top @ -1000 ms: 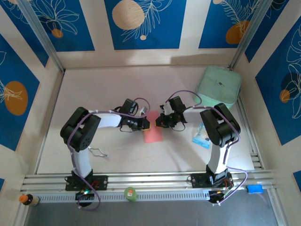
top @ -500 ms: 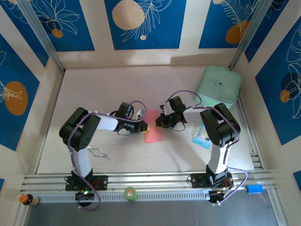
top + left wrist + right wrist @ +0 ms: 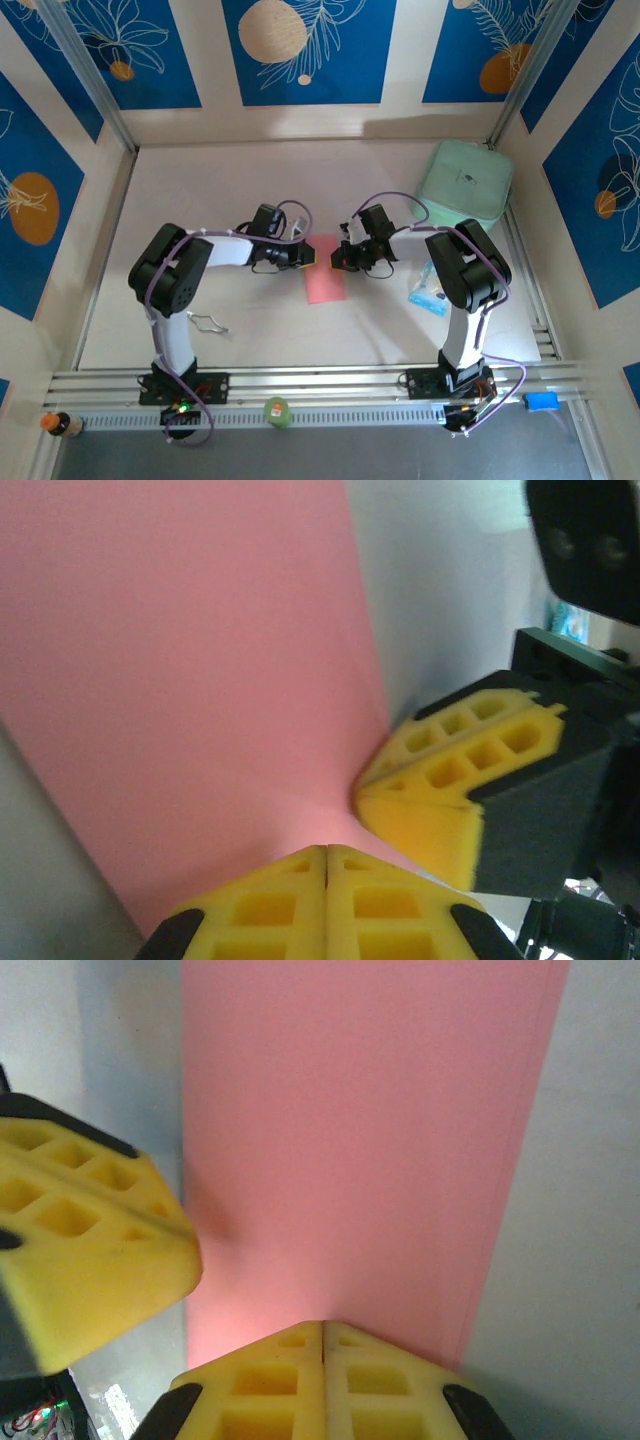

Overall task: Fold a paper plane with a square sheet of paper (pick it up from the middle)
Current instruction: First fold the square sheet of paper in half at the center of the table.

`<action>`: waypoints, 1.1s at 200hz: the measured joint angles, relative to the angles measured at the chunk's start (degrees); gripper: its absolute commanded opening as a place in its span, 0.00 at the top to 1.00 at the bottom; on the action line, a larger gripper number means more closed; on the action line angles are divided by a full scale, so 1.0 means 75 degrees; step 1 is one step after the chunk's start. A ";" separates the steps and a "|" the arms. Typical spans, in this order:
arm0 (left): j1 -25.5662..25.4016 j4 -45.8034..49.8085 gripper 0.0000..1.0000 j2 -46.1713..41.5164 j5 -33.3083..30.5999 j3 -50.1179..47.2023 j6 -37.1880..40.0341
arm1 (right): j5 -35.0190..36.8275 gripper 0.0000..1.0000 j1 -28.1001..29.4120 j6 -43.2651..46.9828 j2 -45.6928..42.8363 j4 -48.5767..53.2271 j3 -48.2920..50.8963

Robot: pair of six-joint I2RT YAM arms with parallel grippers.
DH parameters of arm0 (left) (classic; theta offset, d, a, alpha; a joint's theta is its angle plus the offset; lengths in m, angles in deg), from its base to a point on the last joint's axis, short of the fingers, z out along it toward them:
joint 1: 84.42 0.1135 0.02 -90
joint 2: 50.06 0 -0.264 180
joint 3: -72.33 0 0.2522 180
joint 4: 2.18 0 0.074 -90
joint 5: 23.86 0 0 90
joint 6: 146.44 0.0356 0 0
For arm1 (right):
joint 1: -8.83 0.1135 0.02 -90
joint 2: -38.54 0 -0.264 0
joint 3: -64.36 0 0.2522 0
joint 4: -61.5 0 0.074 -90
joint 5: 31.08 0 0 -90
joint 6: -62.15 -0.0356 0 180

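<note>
The sheet of paper [image 3: 325,272] lies flat near the middle of the worktop [image 3: 200,190], between the two arms, as a pink upright rectangle. Nothing lies on it or crowds it. A mint-green case [image 3: 465,183] sits in the far right corner, well apart. A blue-and-white packet [image 3: 428,290] lies just beside the right arm's elbow. A bent wire clip [image 3: 207,322] rests by the left arm's base. Along the near rail are a green round object [image 3: 277,411], a small bottle with an orange cap [image 3: 60,424] and a blue block [image 3: 542,401].

The left gripper [image 3: 326,858] meets the sheet at its far left edge, its jaws nearly closed with a slight gap between them. The right gripper [image 3: 322,1332] meets the far right edge, its jaws pressed together. The yellow tips nearly face each other across the paper. Whether either pair has nipped an edge of the sheet cannot be told (the tips hide the contact).

Compared with a second ago, the left wrist has shifted a little farther up the worktop and its forearm lies flatter. The right arm and the sheet sit as they did.

Count: two arms, two grippers, one sheet, one case, one packet, one clip, one bottle, one green object, one blue block.
</note>
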 measured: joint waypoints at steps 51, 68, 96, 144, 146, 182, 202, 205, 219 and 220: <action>0.0061 0.0096 0.93 0.0154 -0.0085 0.0000 0.0006 | 0.0000 1.00 0.0000 0.0000 -0.0009 -0.0047 0.0029; 0.0064 0.0099 0.93 0.0154 -0.0082 0.0003 0.0000 | 0.0000 1.00 0.0000 0.0000 -0.0009 -0.0047 0.0029; 0.0085 0.0265 0.92 0.0154 -0.0082 0.0128 -0.0058 | -0.0003 1.00 0.0000 0.0000 -0.0009 -0.0047 0.0029; 0.0230 0.0469 0.91 0.0192 -0.0015 0.0921 -0.0210 | -0.0003 1.00 0.0000 0.0000 -0.0009 -0.0047 0.0029; 0.0230 0.0472 0.91 0.0198 -0.0012 0.0947 -0.0213 | -0.0003 1.00 0.0000 0.0000 -0.0009 -0.0047 0.0029; 0.0344 0.0460 0.91 0.0624 0.0082 0.1329 -0.0233 | -0.0003 1.00 0.0000 0.0000 -0.0009 -0.0047 0.0029; 0.0405 0.0522 0.91 0.0836 0.0090 0.1332 -0.0227 | 0.0000 1.00 0.0000 0.0000 -0.0009 -0.0047 0.0029; 0.0417 0.0530 0.91 0.0860 0.0090 0.1335 -0.0224 | -0.0003 1.00 0.0000 0.0000 -0.0009 -0.0050 0.0029; 0.0463 0.0548 0.91 0.0973 0.0090 0.1352 -0.0224 | 0.0000 1.00 0.0000 0.0000 -0.0012 -0.0050 0.0029; 0.0463 0.0548 0.91 0.0979 0.0087 0.1352 -0.0224 | 0.0000 1.00 0.0000 0.0000 -0.0012 -0.0050 0.0029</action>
